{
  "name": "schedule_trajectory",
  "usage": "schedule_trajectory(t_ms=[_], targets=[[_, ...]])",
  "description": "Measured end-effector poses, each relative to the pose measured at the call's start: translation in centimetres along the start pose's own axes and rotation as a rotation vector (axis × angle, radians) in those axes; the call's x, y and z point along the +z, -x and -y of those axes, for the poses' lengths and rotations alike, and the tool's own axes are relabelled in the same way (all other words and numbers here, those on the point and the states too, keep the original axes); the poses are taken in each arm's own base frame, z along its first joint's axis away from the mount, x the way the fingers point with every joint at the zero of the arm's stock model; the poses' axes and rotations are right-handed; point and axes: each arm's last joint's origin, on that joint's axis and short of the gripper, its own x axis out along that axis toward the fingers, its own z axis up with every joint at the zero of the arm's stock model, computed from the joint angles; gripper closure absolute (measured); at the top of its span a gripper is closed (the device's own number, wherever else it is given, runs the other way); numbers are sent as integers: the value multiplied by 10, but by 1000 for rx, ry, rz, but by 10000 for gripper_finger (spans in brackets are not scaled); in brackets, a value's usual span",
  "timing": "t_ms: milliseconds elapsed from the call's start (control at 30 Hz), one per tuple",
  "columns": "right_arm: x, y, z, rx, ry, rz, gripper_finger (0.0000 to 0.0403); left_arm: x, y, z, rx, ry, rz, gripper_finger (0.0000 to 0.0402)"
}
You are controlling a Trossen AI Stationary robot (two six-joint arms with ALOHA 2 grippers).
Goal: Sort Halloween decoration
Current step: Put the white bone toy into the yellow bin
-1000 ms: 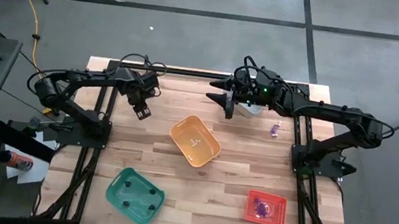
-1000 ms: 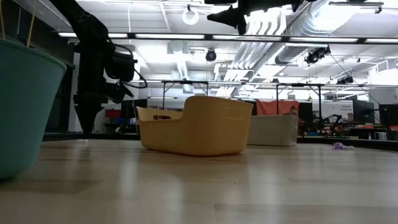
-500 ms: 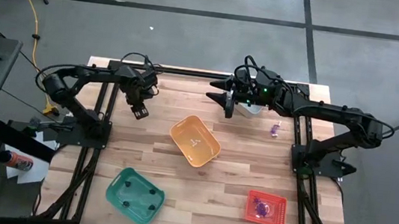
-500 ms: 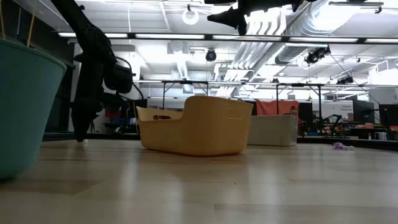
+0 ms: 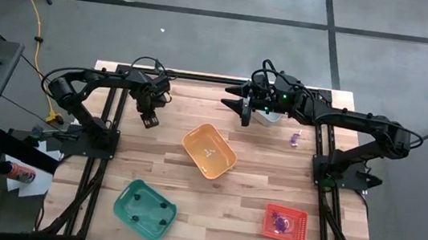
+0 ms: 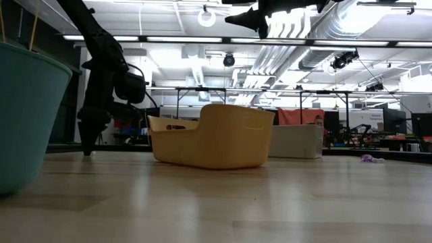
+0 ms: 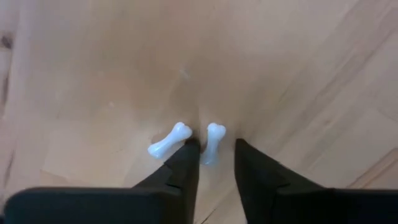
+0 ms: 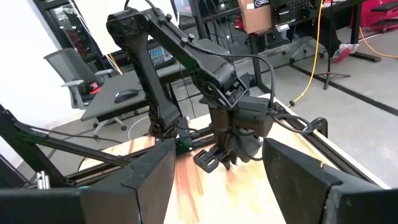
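Two small white bones lie on the wood at the table's far left. One bone (image 7: 163,144) is just outside my left gripper (image 7: 216,151). The other bone (image 7: 212,140) lies between its open fingers. That gripper (image 5: 148,120) points straight down, its tips at the table top (image 6: 86,150). My right gripper (image 5: 236,106) hangs high over the far middle, level and part open (image 8: 214,186), with nothing in it. A purple trinket (image 5: 294,139) lies on the table at the far right. My left gripper comes from above with one finger (image 7: 186,158) close beside the shaft (image 7: 209,152) of the bone that lies flat between its fingers. The other finger (image 7: 249,163) stands apart from the bone. Whether the near finger touches the bone, I cannot tell.
An orange bin (image 5: 222,163) sits mid-table with a few small white bones inside. A green bin (image 5: 144,208) stands near left and a red bin (image 5: 285,223) with purple trinkets near right. A pale bin (image 5: 268,116) sits under my right arm. Bare wood lies between them.
My left gripper has come down to the table top and shifted a little toward the table's left edge, rolling slightly as it went. My right arm has kept still.
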Motion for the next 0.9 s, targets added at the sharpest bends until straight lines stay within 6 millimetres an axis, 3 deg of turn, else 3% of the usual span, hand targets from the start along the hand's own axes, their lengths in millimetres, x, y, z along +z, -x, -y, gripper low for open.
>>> schedule_trajectory(t_ms=[233, 633, 767, 900], targets=[[0, 0, 0, 0, -7, 0, 167, 0, 0, -1, -43, 8, 8, 394], [0, 0, 0, 1, -19, 0, 167, -2, 2, 0, -43, 31, -2, 399], [0, 0, 0, 1, -43, 0, 167, -7, 15, 1, -58, 27, -52, 399], [0, 0, 0, 1, -44, 0, 167, -2, 44, 0, -73, 29, 45, 399]])
